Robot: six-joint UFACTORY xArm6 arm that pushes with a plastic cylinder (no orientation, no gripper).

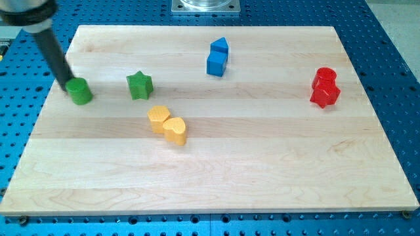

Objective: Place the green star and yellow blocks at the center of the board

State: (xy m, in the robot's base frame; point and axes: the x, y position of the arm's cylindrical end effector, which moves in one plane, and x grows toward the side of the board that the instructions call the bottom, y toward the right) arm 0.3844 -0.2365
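The green star point(139, 85) lies on the wooden board point(262, 170) at the view's upper left. Two yellow blocks touch each other just below and to its right: a hexagon-like one point(158, 118) and a heart-like one point(175, 130). My tip point(69, 85) is at the far left, touching the upper left side of a green round block point(81, 91). The tip is well to the left of the green star, with the round block between them.
Two blue blocks point(218, 57) stand together at the top middle. Two red blocks point(325, 86) stand together at the right. The board's left edge is close to my tip; blue perforated table surrounds the board.
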